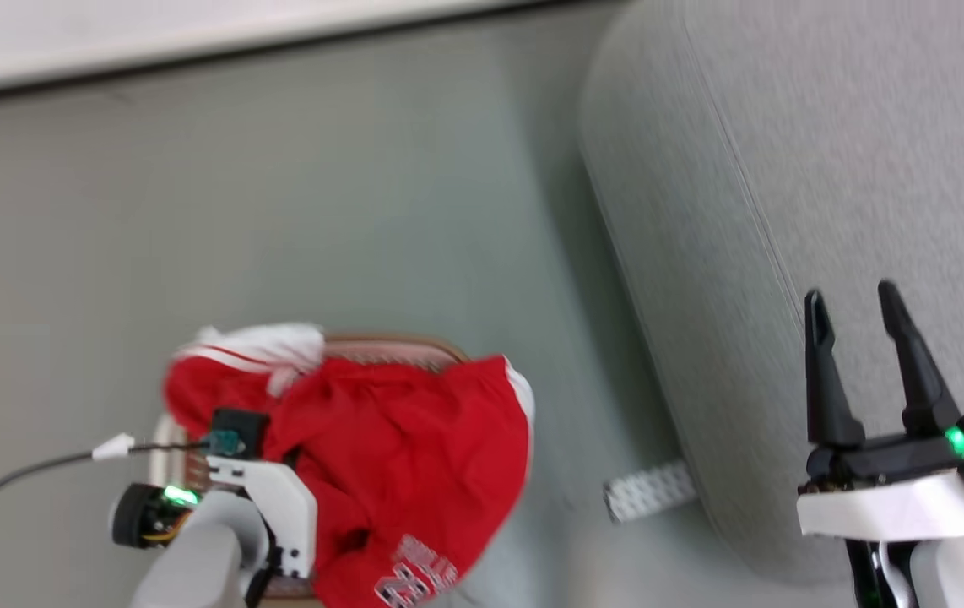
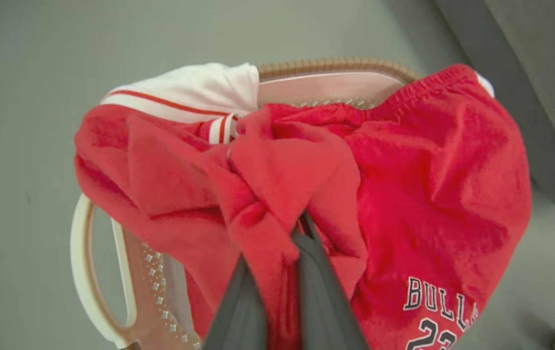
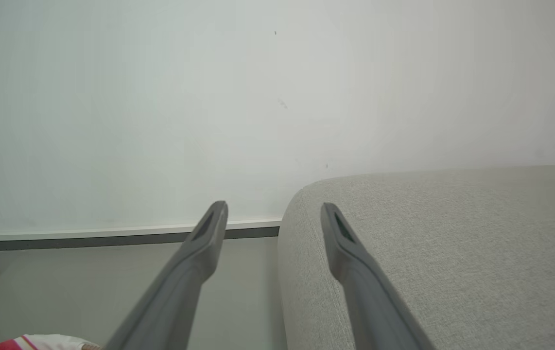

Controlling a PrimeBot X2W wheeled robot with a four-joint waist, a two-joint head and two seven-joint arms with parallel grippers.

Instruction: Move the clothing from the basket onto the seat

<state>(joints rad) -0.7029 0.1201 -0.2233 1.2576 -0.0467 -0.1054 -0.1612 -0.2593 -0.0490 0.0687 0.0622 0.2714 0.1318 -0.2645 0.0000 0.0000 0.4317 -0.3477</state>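
Looking at head view: clothing (image 1: 398, 447) lay heaped over basket (image 1: 389, 344), spilling past rim on seat side. Seat (image 1: 828, 169) stood to robot's right of basket, strip of floor (image 1: 364, 169) between, long edge running away from robot. Right gripper (image 1: 858, 304) showed over seat, jaws wide, empty.
L wrist view: left gripper (image 2: 293, 233) was clamped on bunched fold near garment's middle; rest draped over basket.
R wrist view: fingers (image 3: 199, 253) apart, seat edge just ahead.
Judged next: lift, then carry rightward w/ left arm.
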